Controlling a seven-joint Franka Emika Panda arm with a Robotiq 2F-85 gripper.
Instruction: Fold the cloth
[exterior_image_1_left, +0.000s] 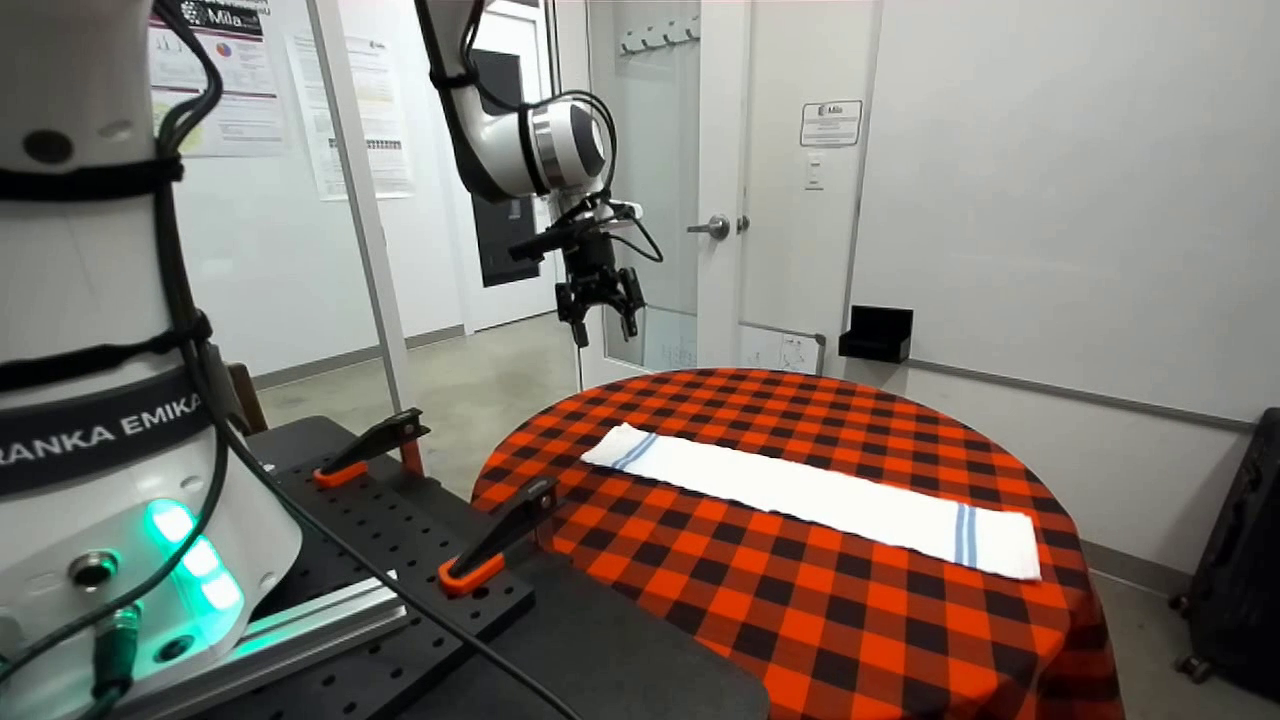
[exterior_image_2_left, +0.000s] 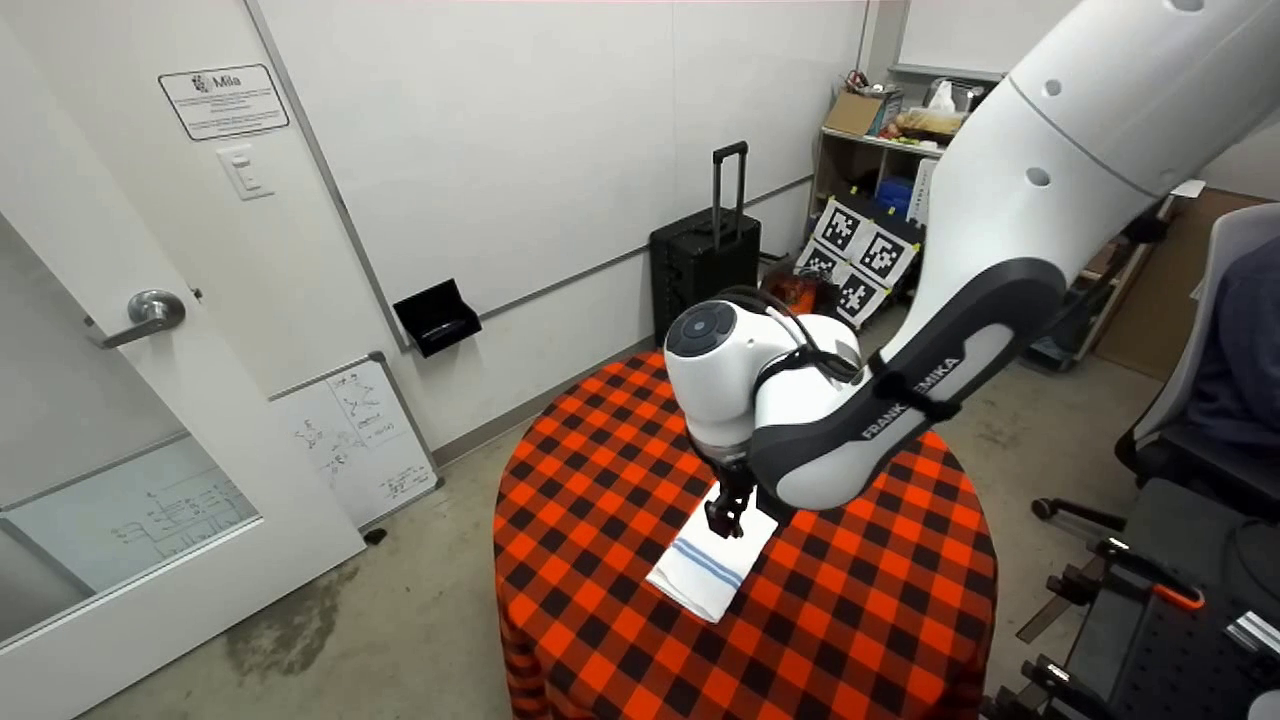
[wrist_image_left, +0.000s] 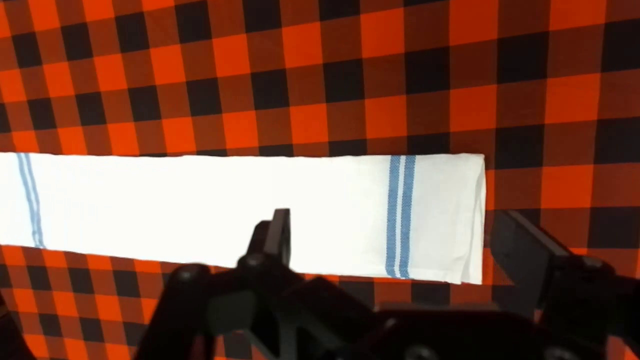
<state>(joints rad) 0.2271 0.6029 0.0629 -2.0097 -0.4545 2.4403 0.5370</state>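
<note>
The white cloth (exterior_image_1_left: 800, 488) lies flat and stretched out long on the checked tablecloth, with blue stripes near both ends. In an exterior view (exterior_image_2_left: 700, 570) the arm hides its far part. In the wrist view the cloth (wrist_image_left: 200, 200) runs from the left edge to right of the middle, and its right end shows a small layered or creased edge. My gripper (exterior_image_1_left: 605, 335) is open and empty, held well above the table. In the wrist view its fingers (wrist_image_left: 395, 215) appear spread on either side of the striped right end, apart from it. The gripper also shows in an exterior view (exterior_image_2_left: 725, 518).
The round table wears a red-and-black checked tablecloth (exterior_image_1_left: 700, 590). The black robot mount with clamps (exterior_image_1_left: 500, 540) stands beside it. A door (exterior_image_2_left: 180, 400), a whiteboard wall (exterior_image_2_left: 520, 150) with a black box (exterior_image_2_left: 437, 318), and a black suitcase (exterior_image_2_left: 690, 265) are around the table.
</note>
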